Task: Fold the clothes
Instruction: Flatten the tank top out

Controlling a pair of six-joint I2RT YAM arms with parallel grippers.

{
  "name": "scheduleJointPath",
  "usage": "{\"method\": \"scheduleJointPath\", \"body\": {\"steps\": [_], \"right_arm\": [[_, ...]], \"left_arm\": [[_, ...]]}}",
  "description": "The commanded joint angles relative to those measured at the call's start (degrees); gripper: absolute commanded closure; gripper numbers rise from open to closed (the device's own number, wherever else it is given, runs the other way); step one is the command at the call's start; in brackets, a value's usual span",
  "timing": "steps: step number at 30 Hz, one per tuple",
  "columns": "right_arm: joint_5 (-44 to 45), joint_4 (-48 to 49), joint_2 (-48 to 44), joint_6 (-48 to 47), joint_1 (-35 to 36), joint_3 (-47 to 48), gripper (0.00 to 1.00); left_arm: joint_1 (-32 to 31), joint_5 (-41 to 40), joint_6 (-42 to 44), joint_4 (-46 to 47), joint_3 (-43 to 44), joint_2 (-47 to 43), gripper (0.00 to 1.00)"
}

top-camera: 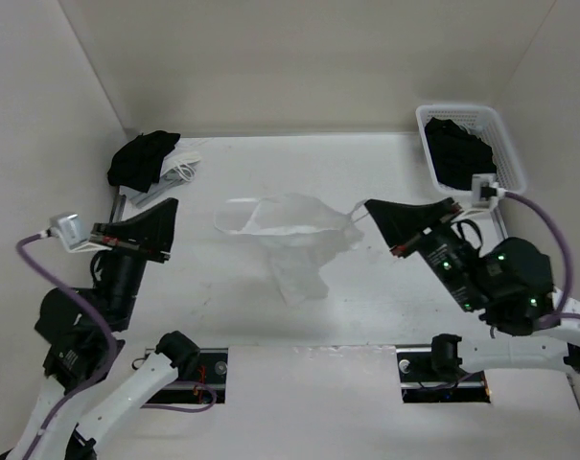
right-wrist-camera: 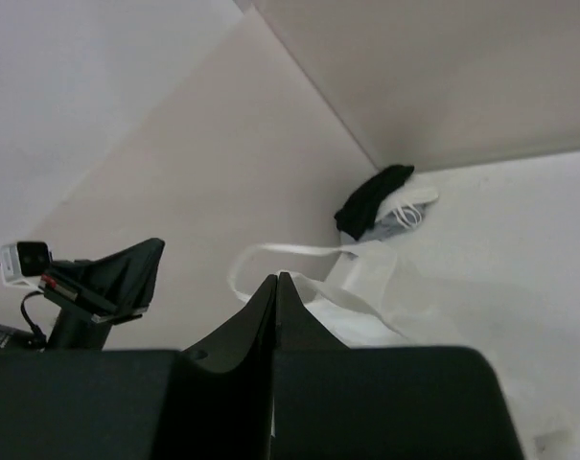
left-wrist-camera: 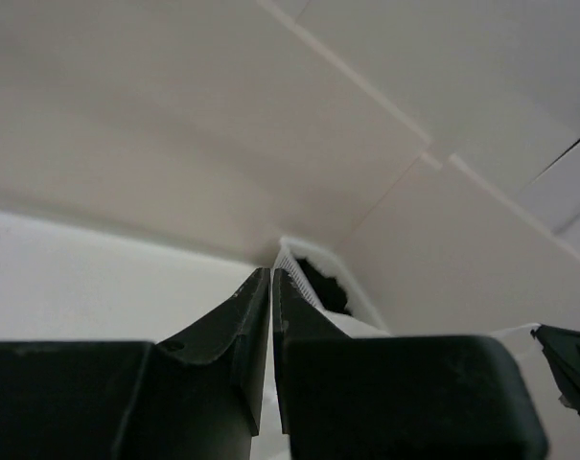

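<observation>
At the right claw (top-camera: 369,204), edge of the camisole (top-camera: 294,240).

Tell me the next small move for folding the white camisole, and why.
Probably open the left claw and reach toward the strap end of the camisole: the right claw is shut on its other edge, the fabric is bunched, and the left holds nothing.

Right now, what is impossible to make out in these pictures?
- Right wrist view: whether the shut right gripper pinches the camisole. Its own fingers hide the contact.
- Top view: what lies in the basket. It is only a dark heap with no readable shape.
- Top view: how many garments make up the black bundle. They overlap and are too small to tell.
</observation>
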Motion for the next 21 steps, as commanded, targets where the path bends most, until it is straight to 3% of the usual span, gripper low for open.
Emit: {"method": "scheduleJointPath", "body": {"steps": [1,7,10,15,18,21], "right_arm": [[13.0,-3.7,0.2,-13.0,5.9,5.5,1.0],[18.6,1.7,1.2,-23.1,14.7,10.9,1.0],[22.2,4.2,4.0,-28.6,18.4,12.6,1.0],[23.0,6.8,1.3,-27.2,16.9,4.9,1.0],[20.1,4.5,-0.1,-22.4,14.2,1.7,1.0],[15.3,1.5,0.6,-18.5,11.2,1.4,1.0]], "left_arm": [[0.0,2.7,2.7,7.0,5.2,-0.1,0.95],[4.1,7.7,2.0,6.7,10.0,-1.4,0.95],[7.1,13.0,-1.6,4.7,8.2,-0.5,0.95],[9.9,25.1,-16.1,7.6,-11.9,2.2,0.92],[6.2,27.4,-19.1,19.9,-25.1,5.7,0.78],[-0.1,25.5,-18.2,29.1,-31.1,13.0,0.71]]}}
